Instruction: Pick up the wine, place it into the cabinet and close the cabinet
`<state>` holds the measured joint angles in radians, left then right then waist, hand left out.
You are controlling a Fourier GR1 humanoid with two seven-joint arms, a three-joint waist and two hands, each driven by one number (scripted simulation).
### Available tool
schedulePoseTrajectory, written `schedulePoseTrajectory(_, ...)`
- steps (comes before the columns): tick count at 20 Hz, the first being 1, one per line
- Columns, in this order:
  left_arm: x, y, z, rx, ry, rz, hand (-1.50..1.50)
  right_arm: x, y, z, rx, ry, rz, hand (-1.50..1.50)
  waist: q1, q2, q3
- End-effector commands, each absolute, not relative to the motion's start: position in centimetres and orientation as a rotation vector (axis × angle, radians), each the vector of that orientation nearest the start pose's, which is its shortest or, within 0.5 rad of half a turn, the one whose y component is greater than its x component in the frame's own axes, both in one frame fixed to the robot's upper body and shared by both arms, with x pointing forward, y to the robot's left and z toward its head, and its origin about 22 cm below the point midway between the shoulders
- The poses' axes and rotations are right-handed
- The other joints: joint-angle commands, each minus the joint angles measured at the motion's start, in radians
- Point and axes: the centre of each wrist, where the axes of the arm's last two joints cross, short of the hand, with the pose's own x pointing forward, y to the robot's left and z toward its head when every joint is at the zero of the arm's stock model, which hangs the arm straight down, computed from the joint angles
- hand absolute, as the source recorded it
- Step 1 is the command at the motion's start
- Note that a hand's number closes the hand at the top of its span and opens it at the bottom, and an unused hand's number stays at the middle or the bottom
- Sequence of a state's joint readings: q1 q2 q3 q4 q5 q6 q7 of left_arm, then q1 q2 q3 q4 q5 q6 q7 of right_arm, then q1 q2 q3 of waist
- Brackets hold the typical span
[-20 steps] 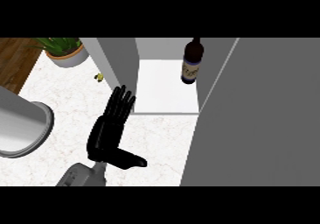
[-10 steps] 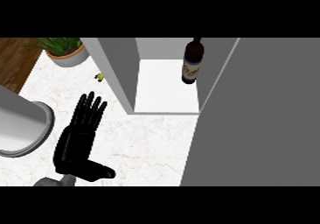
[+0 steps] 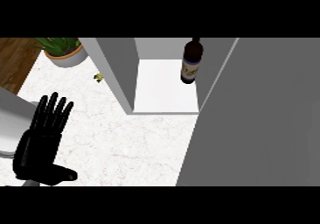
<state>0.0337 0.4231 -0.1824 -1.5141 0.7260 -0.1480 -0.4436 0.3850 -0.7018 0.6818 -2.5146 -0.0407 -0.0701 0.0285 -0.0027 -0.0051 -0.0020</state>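
Wine [image 3: 192,61] upright inside open cabinet [image 3: 166,94]; left robot hand [image 3: 41,142] flat, fingers straight.

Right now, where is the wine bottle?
In the head view, the wine bottle stands upright inside the open cabinet, at the back right of its white floor, close to the right wall, up and right of the left hand.

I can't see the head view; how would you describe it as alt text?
A dark wine bottle stands upright inside an open grey cabinet, whose door fills the right side. The robot's black left hand hovers open over the white marble counter, near a potted plant.
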Motion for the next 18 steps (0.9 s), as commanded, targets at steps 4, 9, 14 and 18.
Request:
schedulePoseTrajectory(4,22.2,33.7,0.5,-0.4,-1.843,0.14,-1.5,5.3,-18.9,19.2,0.594,-1.801,0.66,1.5,0.002,0.002,-0.001)
schedulePoseTrajectory(9,23.1,35.4,2.5,-0.44,-1.858,0.122,-1.5,5.9,-18.1,19.1,0.634,-1.787,0.675,1.5,0.018,0.006,-0.005)
schedulePoseTrajectory(14,22.6,36.2,1.5,-0.434,-1.839,0.11,-1.5,7.2,-16.9,17.8,0.679,-1.785,0.676,1.5,0.026,0.008,-0.004)
schedulePoseTrajectory(18,23.7,36.5,2.4,-0.439,-1.853,0.117,-1.5,7.8,-16.5,18.1,0.686,-1.813,0.673,1.5,0.028,0.01,-0.006)
